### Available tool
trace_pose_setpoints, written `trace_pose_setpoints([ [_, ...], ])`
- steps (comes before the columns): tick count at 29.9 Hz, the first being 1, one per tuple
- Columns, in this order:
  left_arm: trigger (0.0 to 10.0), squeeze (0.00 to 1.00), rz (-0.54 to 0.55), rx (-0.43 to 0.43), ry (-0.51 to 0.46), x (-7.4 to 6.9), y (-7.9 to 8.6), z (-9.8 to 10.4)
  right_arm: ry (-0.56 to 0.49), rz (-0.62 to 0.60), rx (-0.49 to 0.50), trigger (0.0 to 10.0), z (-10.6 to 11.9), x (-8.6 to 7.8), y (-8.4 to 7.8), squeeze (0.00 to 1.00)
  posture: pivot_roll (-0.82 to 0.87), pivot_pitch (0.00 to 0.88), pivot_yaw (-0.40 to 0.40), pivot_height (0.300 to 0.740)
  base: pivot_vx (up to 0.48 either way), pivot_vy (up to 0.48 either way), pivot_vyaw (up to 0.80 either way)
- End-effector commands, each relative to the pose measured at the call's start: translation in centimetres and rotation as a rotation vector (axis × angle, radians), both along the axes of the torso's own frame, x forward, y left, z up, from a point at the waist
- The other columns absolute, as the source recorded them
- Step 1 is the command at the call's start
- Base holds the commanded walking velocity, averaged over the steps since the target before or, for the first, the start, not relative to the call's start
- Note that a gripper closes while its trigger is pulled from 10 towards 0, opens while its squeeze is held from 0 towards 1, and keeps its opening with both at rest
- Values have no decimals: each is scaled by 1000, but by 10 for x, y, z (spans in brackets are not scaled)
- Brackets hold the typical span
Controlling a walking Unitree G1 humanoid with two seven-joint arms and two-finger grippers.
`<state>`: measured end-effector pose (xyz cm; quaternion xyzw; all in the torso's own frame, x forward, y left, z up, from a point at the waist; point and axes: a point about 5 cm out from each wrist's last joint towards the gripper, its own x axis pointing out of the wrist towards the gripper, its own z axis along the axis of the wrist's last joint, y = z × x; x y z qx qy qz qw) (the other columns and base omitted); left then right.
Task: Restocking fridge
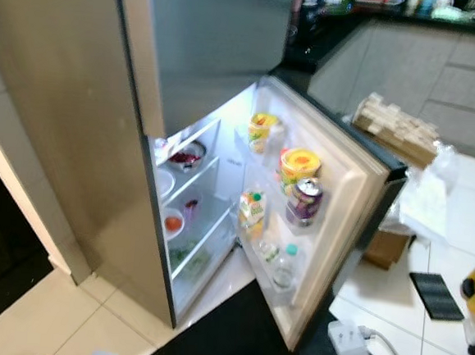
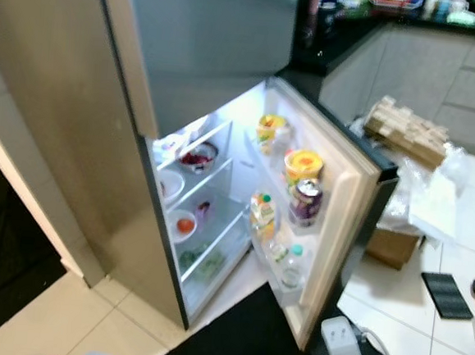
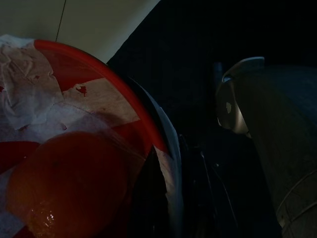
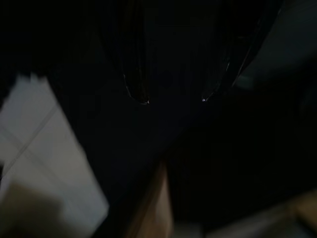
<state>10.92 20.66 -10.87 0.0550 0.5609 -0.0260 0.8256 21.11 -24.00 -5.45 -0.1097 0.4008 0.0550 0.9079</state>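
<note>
We see the fridge (image 1: 83,157) standing left of centre, its lower door (image 1: 346,202) swung wide to the right; a purple can (image 1: 305,201) and a yellow tub (image 1: 300,162) sit in the door racks. Our left gripper's state we cannot tell: a red-rimmed bowl (image 3: 99,69) holding something orange-red lies close before it. Our right gripper (image 4: 173,101) hangs with fingers apart.

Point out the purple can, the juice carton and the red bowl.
purple can (image 1: 305,201), left eye view, on its side wall.
juice carton (image 1: 252,209), left eye view, on its front face.
red bowl (image 3: 94,64), left wrist view, on its rim.
</note>
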Motion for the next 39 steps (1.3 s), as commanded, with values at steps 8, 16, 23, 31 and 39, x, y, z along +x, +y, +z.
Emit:
trace_pose_setpoints([
  [8, 10000, 0, -15, -71, 19, -4, -20, -4, -286, 106, 274, 10000, 52, 69, 34, 0, -39, 0, -11, 740, 0, 0, 0],
  [16, 10000, 0, -22, -69, 22, -6, -20, -4, -387, 244, 434, 0, 83, 100, 63, 0, -34, 0, -13, 740, 0, 0, 0],
  [23, 10000, 0, -24, -67, 29, -10, -19, -5, -492, 228, 396, 10000, 108, 123, 73, 0, -27, 0, -10, 740, 0, 0, 0],
  [31, 10000, 0, -19, -67, 31, -12, -18, -5, -570, 167, 312, 10000, 125, 136, 67, 0, -21, 0, -12, 740, 0, 0, 0],
  [39, 10000, 0, -19, -68, 34, -13, -17, -6, -572, 41, 54, 10000, 131, 139, 30, 0, -23, 0, -6, 740, 0, 0, 0],
])
